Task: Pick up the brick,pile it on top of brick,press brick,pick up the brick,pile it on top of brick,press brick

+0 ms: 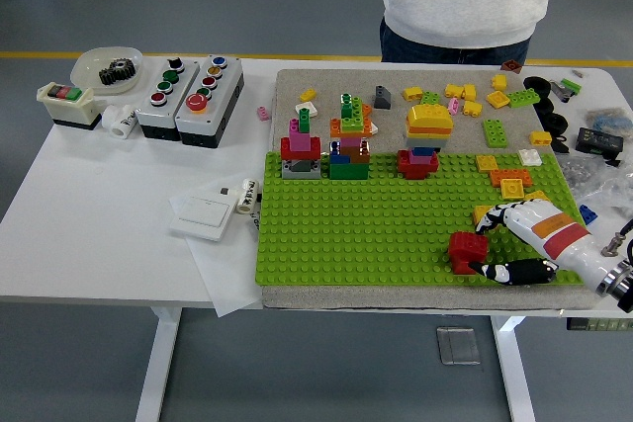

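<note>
The robot's right hand (pixel 514 244) reaches in from the near right, fingers letting go of a red brick (pixel 465 250) on the green baseplate (pixel 356 229). Finished brick stacks (pixel 341 140) stand along the far edge

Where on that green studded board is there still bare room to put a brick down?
The green baseplate is bare across its middle and front left, between the brick towers along its far edge and the red brick at the right hand. The far right corner, with orange and yellow bricks, is crowded.
</note>
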Robot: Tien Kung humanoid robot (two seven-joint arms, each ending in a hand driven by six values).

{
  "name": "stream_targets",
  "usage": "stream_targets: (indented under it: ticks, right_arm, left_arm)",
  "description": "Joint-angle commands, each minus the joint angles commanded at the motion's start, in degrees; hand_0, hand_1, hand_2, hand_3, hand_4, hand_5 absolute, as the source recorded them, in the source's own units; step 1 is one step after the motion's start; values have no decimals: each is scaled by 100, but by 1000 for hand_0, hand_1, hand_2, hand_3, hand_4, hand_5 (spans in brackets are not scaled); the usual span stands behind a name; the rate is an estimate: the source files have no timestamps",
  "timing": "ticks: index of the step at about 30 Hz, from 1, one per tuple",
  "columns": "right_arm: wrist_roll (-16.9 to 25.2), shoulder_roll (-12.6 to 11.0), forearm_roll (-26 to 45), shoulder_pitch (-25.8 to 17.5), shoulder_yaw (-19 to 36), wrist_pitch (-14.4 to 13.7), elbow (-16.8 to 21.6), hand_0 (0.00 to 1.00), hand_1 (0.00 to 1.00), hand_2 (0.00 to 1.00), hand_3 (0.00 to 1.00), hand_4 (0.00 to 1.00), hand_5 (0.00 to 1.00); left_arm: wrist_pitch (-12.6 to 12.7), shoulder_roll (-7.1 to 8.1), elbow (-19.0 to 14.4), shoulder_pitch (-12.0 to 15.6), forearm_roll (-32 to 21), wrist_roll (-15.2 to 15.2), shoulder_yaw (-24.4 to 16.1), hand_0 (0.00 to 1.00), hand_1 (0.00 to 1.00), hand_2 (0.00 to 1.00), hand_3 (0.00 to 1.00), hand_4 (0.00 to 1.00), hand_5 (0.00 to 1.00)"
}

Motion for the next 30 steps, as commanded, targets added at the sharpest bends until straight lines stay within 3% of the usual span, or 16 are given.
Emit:
stream_targets:
  ticks: [2, 7, 8, 25, 26, 30]
  right_arm:
    - [0, 1, -5, 0, -1, 12, 9, 588, 631, 704, 569, 844, 489]
    - [-13, 8, 0, -2, 7, -14, 11, 588, 631, 704, 569, 844, 489]
    - [-17, 8, 1, -3, 9, -18, 10, 625, 653, 736, 616, 858, 495]
    - [-29, -10, -32, -76, 93, 29, 129, 640, 669, 752, 665, 880, 504]
    - [-29, -10, -28, -85, 107, 26, 148, 711, 722, 807, 806, 932, 535]
    - [-15, -17, 8, -130, 187, -18, 247, 711, 722, 807, 806, 932, 535]
  left_arm:
    - [2, -2, 1, 2, -3, -1, 1, 825, 898, 921, 820, 806, 812]
    - [1, -3, 1, 10, 29, 13, -16, 825, 898, 921, 820, 806, 812]
    - [0, -3, 1, 11, 35, 16, -19, 824, 898, 921, 820, 806, 812]
    - [-7, 6, -2, 36, 116, 39, -54, 823, 899, 921, 819, 807, 811]
    - [-7, 5, -1, 37, 118, 38, -55, 824, 899, 921, 819, 806, 811]
    - [-7, 4, -1, 40, 133, 40, -63, 824, 899, 921, 819, 806, 811]
